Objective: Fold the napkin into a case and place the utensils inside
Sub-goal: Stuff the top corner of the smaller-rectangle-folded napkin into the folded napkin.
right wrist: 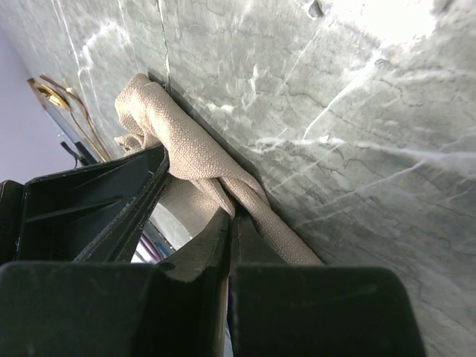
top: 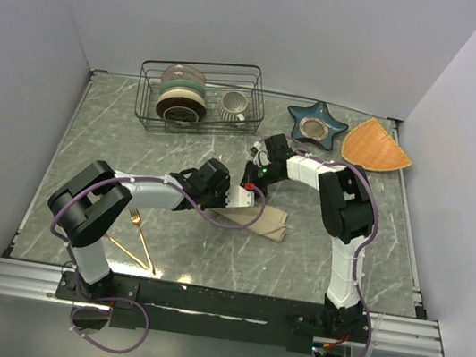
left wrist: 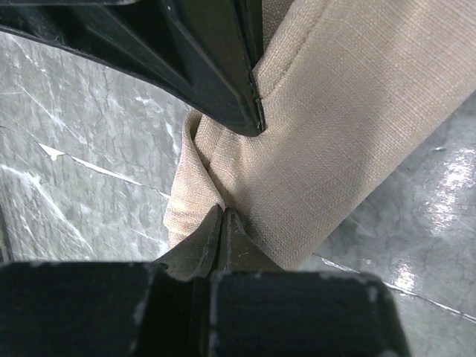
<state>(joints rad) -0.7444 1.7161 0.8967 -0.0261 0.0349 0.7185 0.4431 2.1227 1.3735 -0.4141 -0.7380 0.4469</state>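
Note:
The beige-tan napkin (top: pixel 269 224) lies folded into a bunched strip mid-table, one end lifted. My left gripper (top: pixel 239 199) is shut on a fold of the napkin (left wrist: pixel 320 134), its tips pinching the cloth (left wrist: pixel 222 214). My right gripper (top: pixel 251 181) is shut on the same bunched end (right wrist: pixel 230 212), where the napkin (right wrist: pixel 186 152) twists against the table. Each wrist view shows the other gripper's black finger close by. The gold fork (top: pixel 140 234) and gold spoon (top: pixel 128 252) lie crossed near the left arm's base, also seen far off in the right wrist view (right wrist: pixel 52 93). No finished case shows.
A wire dish rack (top: pixel 201 96) with plates and a cup stands at the back. A blue star-shaped dish (top: pixel 316 123) and an orange wedge-shaped woven mat (top: pixel 376 146) lie at the back right. White walls close in the grey marble table (top: pixel 372 245).

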